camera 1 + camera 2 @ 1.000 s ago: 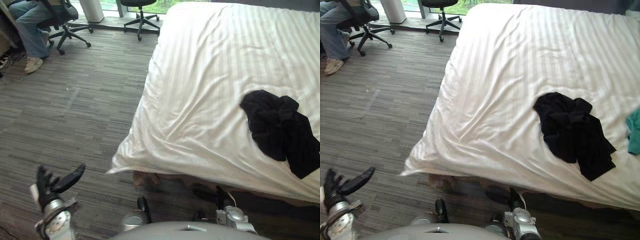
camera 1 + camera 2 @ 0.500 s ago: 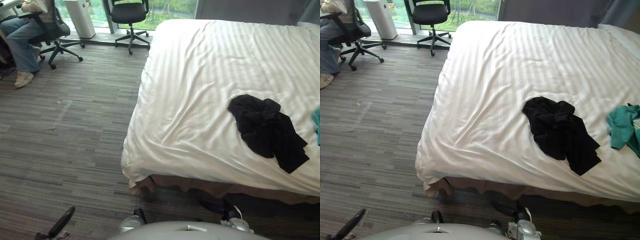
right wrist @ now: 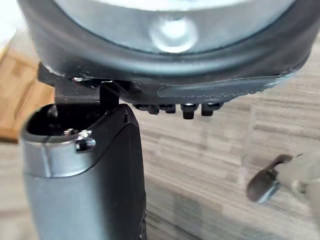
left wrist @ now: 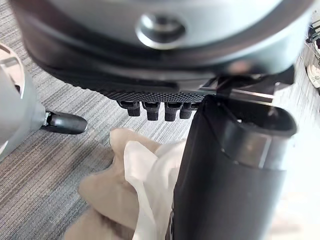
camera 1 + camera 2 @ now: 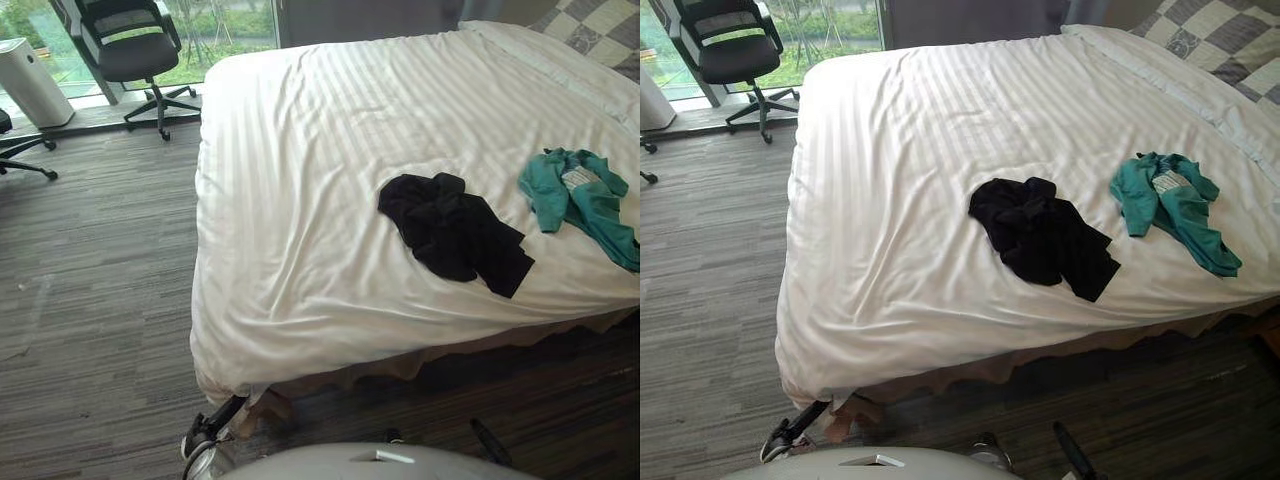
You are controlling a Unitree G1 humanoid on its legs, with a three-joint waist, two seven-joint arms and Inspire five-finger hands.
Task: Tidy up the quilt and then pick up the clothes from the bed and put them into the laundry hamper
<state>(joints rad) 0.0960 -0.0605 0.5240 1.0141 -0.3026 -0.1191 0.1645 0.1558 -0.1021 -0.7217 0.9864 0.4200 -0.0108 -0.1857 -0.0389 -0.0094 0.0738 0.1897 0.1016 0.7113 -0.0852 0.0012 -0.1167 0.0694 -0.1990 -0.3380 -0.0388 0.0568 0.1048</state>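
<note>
Left eye view: a bed is seen, spread with a white striped quilt [image 5: 330, 180] that is creased toward its near corner at 7 o'clock. A crumpled black garment [image 5: 455, 235] is lying at the middle of the quilt, and a teal garment [image 5: 580, 200] is lying at 3 o'clock from it, apart from it and near the bed's edge. The left hand [image 5: 205, 435] is held low at 7 o'clock, just beside the quilt's hanging corner and the tan bed skirt [image 4: 100, 195]; its fingers are relaxed and spread, and nothing is held. The right hand [image 5: 488, 440] is held low at 5 o'clock, likewise slack and empty, over the grey floor [image 5: 90, 300]. An office chair [image 5: 135, 50] is standing at 11 o'clock.

Both garments are well apart from the hands, so a long reach is judged to be needed. If the quilt is tugged to smooth the creases, the garments could be dragged along, and the teal one could be slid off the edge. The black garment is bunched loosely, so a shallow grasp could leave part of it trailing or dropped. The bed skirt could be snagged by the left hand.
</note>
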